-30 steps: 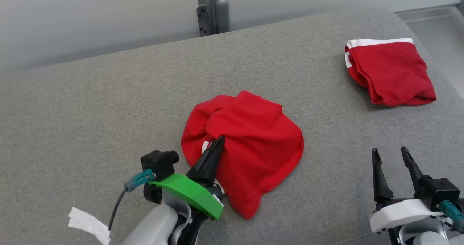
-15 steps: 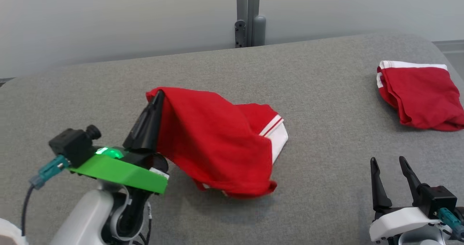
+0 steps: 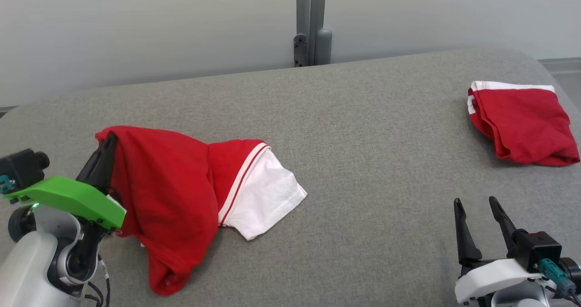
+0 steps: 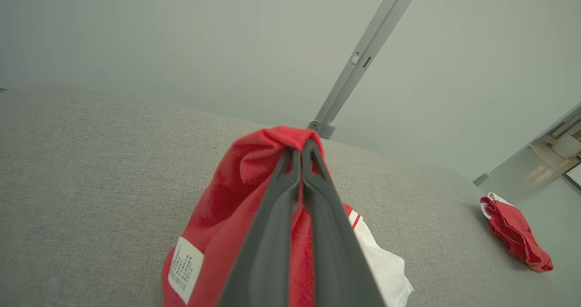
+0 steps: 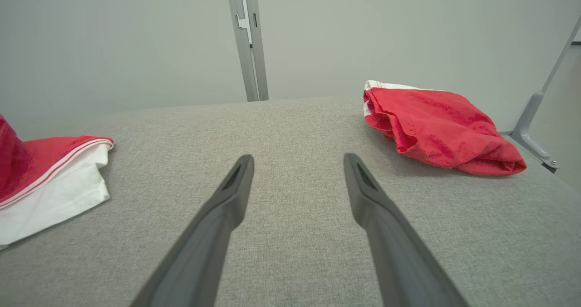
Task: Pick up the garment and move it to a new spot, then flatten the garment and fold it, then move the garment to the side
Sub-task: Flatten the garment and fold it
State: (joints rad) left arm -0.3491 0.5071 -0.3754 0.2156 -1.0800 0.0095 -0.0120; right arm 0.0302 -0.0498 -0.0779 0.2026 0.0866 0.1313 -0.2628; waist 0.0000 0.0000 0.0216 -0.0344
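The garment (image 3: pixel 181 189) is red with a white, red-striped sleeve spread on the grey surface. My left gripper (image 3: pixel 111 139) is shut on a bunched red fold at its top left and holds that part raised while the rest trails down to the right. From the left wrist, the closed fingertips (image 4: pixel 299 150) pinch the garment (image 4: pixel 227 207), and a white label shows lower left. My right gripper (image 3: pixel 474 202) stands open at the lower right, well away, with nothing between its fingers (image 5: pixel 236 184). The white sleeve of the garment (image 5: pixel 54 184) lies to its left.
A second red garment (image 3: pixel 522 121), folded, with white trim, lies at the far right of the grey padded surface (image 3: pixel 363 139); it appears too in the right wrist view (image 5: pixel 435 125). A grey metal post (image 3: pixel 311 23) stands behind the surface's far edge against a pale wall.
My left gripper has lifted the garment from a crumpled heap and dragged it leftward; the cloth has stretched out and its white sleeve has come out. The head camera shifted too. The right gripper stayed open.
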